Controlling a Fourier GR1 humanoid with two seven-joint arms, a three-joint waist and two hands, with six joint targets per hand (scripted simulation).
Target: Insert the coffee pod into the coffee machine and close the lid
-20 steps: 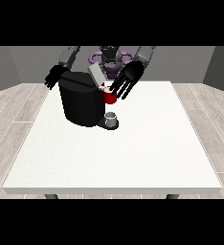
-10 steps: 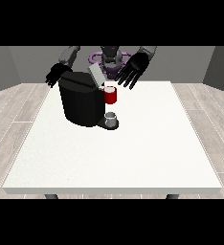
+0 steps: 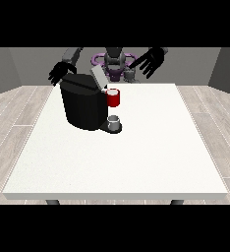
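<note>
You have a large white table point(image 3: 136, 157) filling most of the scene, its near edge running across the bottom. A small grey cup point(image 3: 114, 120) stands upright on the coffee machine's drip tray. Around the table lies a pale wood-plank floor point(image 3: 220, 133), and grey walls point(image 3: 18, 66) close the room behind.

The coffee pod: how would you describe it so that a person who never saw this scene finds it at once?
Find the black coffee machine on the white table. At its upper front, under the raised grey lid, sits the coffee pod. It is the white-topped thing in the red holder, above the small grey cup.
</note>
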